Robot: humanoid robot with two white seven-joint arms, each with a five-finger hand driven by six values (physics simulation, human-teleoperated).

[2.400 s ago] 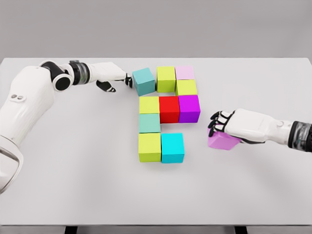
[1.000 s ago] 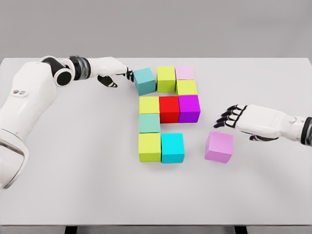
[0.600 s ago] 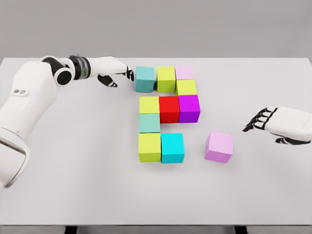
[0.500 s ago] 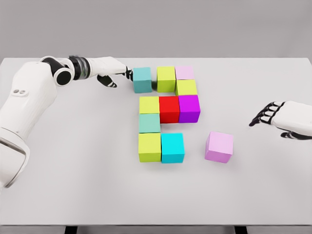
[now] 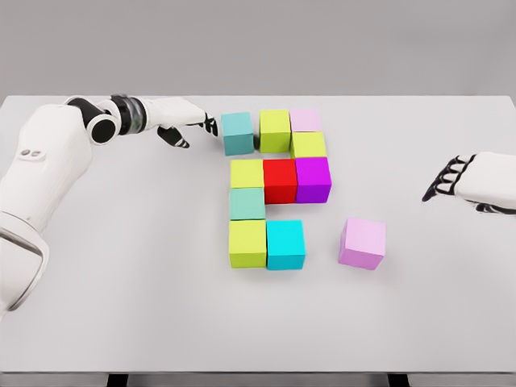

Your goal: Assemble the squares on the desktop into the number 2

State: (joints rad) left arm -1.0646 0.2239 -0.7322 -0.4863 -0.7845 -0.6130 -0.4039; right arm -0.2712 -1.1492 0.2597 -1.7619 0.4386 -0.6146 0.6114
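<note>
Coloured cubes lie on the white table (image 5: 121, 306). The top row reads teal cube (image 5: 238, 133), yellow-green cube (image 5: 275, 131), pale pink cube (image 5: 305, 120), with another yellow-green cube (image 5: 309, 145) below the pink. Beneath come a yellow cube (image 5: 247, 172), red cube (image 5: 280, 180) and purple cube (image 5: 313, 179), then a grey-teal cube (image 5: 247, 203), then a lime cube (image 5: 247, 243) and cyan cube (image 5: 285, 243). A violet-pink cube (image 5: 362, 243) sits alone to the right. My left hand (image 5: 196, 125) is open, fingertips just left of the teal cube. My right hand (image 5: 468, 182) is open near the right edge, holding nothing.
The table's far edge runs behind the cubes, and a plain grey wall stands beyond it. My left arm (image 5: 48, 161) stretches across the table's upper left.
My right hand let go of the violet-pink cube and drew back to the right edge. My left hand pushed the teal cube square beside the yellow-green one, then eased back slightly.
</note>
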